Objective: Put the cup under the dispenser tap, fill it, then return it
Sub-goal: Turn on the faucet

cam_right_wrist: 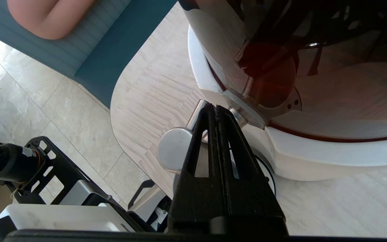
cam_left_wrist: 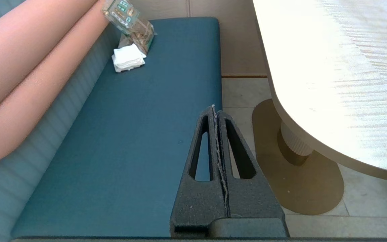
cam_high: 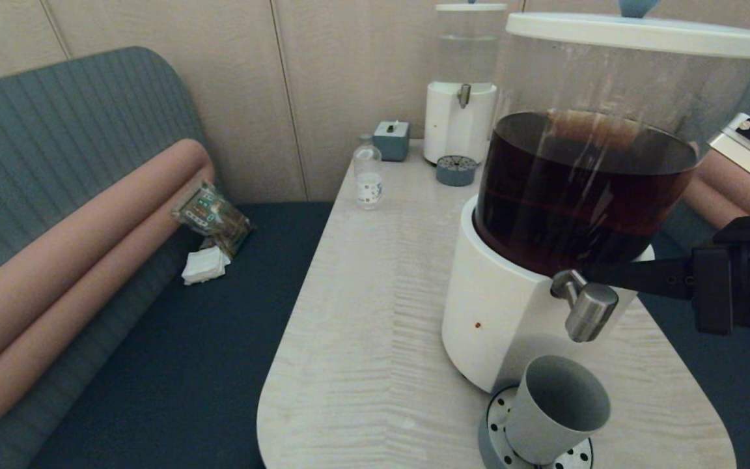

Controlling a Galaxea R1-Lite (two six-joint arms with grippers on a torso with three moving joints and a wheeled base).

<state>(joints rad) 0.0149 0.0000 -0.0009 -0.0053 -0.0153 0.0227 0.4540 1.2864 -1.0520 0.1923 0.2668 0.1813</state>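
The grey-green cup stands upright on the perforated round drip tray, directly beneath the brushed-steel dispenser tap. Only grey shows inside the cup. The tap juts from the white base of the big dispenser with dark brown liquid. My right gripper comes in from the right, shut, its tips against the tap's neck behind the round spout head; the tips show at the right gripper. My left gripper hangs shut and empty beside the table, over the blue bench.
At the table's far end stand a small clear bottle, a grey-blue box, a smaller clear-liquid dispenser and its small grey tray. A snack packet and napkins lie on the bench.
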